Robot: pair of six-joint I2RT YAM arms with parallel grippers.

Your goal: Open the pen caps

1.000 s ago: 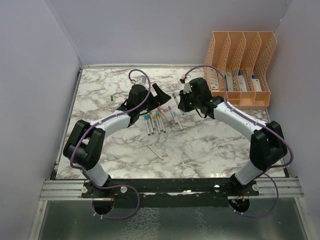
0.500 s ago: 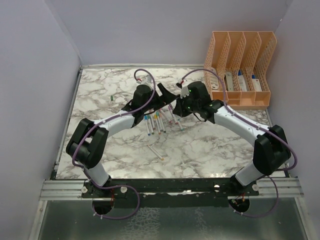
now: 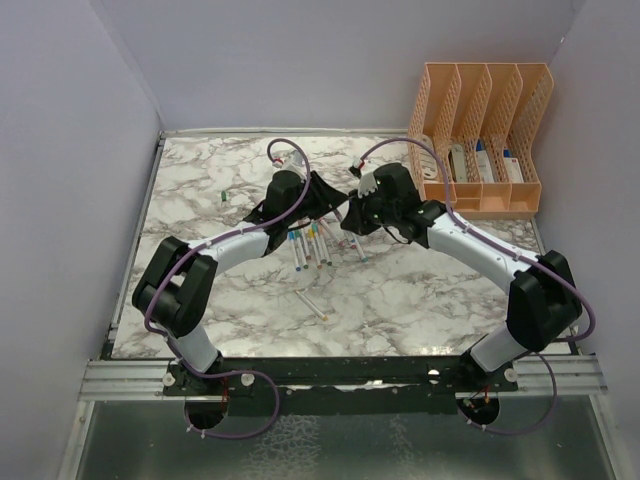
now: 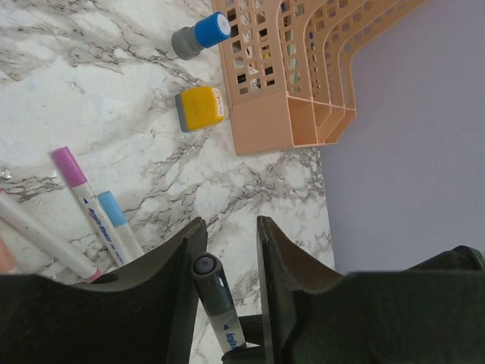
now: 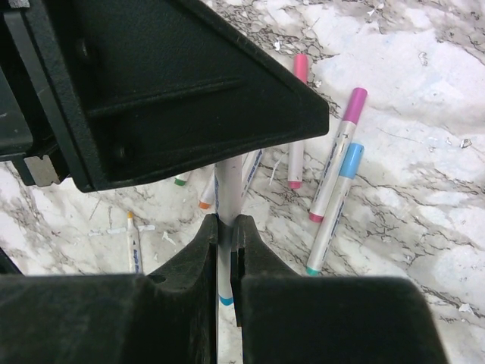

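Note:
My right gripper [image 5: 225, 221] is shut on the white barrel of a pen [image 5: 227, 186] and holds it above the table. In the top view the left gripper [image 3: 333, 200] meets the right gripper [image 3: 351, 216] over the marble. The pen's dark capped end [image 4: 206, 269] sits between the jaws of my left gripper [image 4: 229, 227]. It rests against the left finger [image 4: 189, 250], with a gap to the right finger, so those jaws stand partly open. Several capped pens [image 3: 312, 243] lie below, among them purple [image 5: 339, 152] and blue [image 5: 333, 205] ones.
A peach file divider [image 3: 480, 140] stands at the back right, with a blue stamp [image 4: 201, 34] and a yellow one [image 4: 200, 108] at its foot. A lone pen [image 3: 312, 304] lies nearer the front. A small green cap [image 3: 224, 196] lies far left.
My left gripper has swung right to the right gripper, and its jaws have narrowed around the held pen's capped end. The right gripper shifted slightly left, still shut on the pen.

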